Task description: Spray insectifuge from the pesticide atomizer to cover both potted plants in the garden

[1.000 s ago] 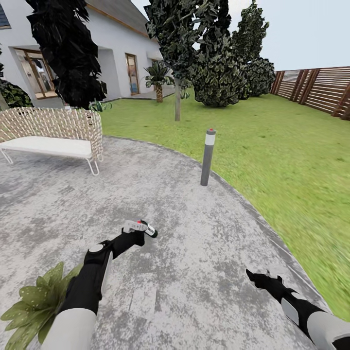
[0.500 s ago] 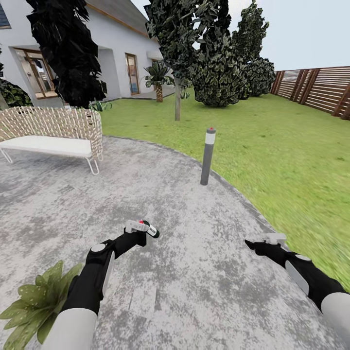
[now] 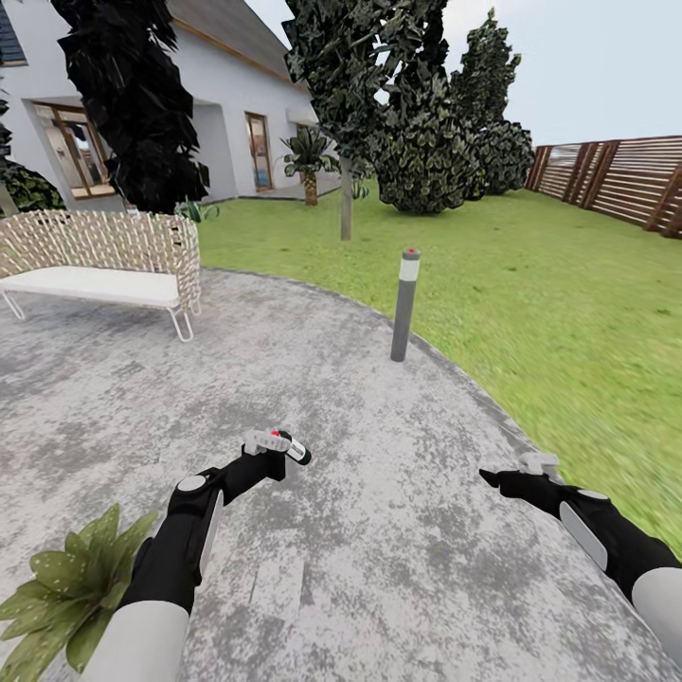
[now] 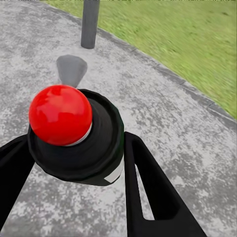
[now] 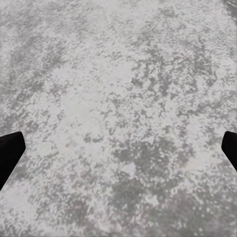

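Mottled-grey paved patio [image 3: 379, 530], head view: compared with half a second ago the whole picture sits slightly lower, which is camera movement; the arms are almost unchanged, whereas a full second ago the right arm was lower and nearer the bottom edge.

Item 1, left gripper [image 3: 277, 447]: one, on a black forearm stretched forward and up from the lower left, closed around the pesticide atomizer [image 3: 292, 448]. The bottle lies tilted over the patio, white head with red dot toward the gripper, dark-green body pointing right.

Item 2, right gripper [image 3: 530, 466]: one, forearm reaching in from the lower right corner, wrist turned inward, hovering above the patio near the lawn edge.

Item 3, potted plant [image 3: 66, 592]: one counted, green pointed leaves at the lower left, just beside the left arm; its pot is hidden.

Item 4, bollard lamp [image 3: 405, 305]: one, grey, red-topped, upright at the patio rim.

Item 5, wicker seat [image 3: 104, 260]: one, white cushion, at the far left.

Item 6, wooden fence [image 3: 616, 175]: brown slats along the right.

Left wrist view: two black fingers [image 4: 148, 192] clamp the dark bottle [image 4: 98, 148], its red knob [image 4: 60, 114] facing the camera; one bollard base [image 4: 90, 24] stands beyond.

Right wrist view: two black fingertips [image 5: 10, 153] sit at opposite edges, spread wide apart, holding nothing, with grey paving [image 5: 118, 118] between.
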